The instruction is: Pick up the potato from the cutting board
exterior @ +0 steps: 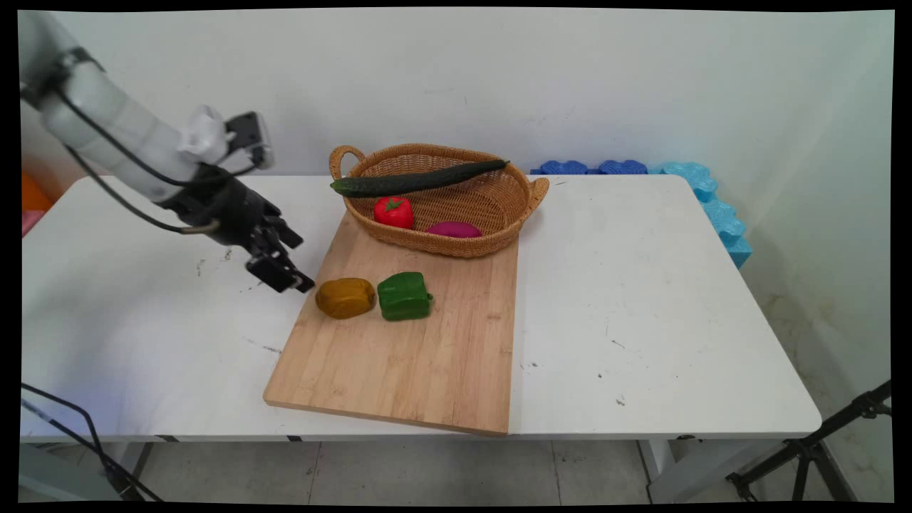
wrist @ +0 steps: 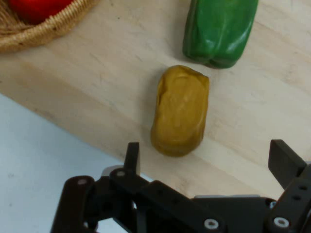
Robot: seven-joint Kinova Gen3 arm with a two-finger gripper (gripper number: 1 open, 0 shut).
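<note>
Hand view alone shows the gripper (wrist: 206,162) spread wide, holding nothing, near the brown potato (wrist: 180,110) (green pepper (exterior: 404,296) beside it) on the cutting board (exterior: 427,356); basket (exterior: 499,242) behind.

Surface: white tabletop (exterior: 641,299)
On it: wooden cutting board (exterior: 427,363); wicker basket (exterior: 491,203), its front resting on the board's far end

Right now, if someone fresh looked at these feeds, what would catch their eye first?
Probably the open gripper hanging just left of the brown potato, which lies beside a green pepper on the wooden cutting board. Behind them, a long cucumber lies across the rim of the wicker basket, with a red tomato and a purple vegetable inside.
</note>
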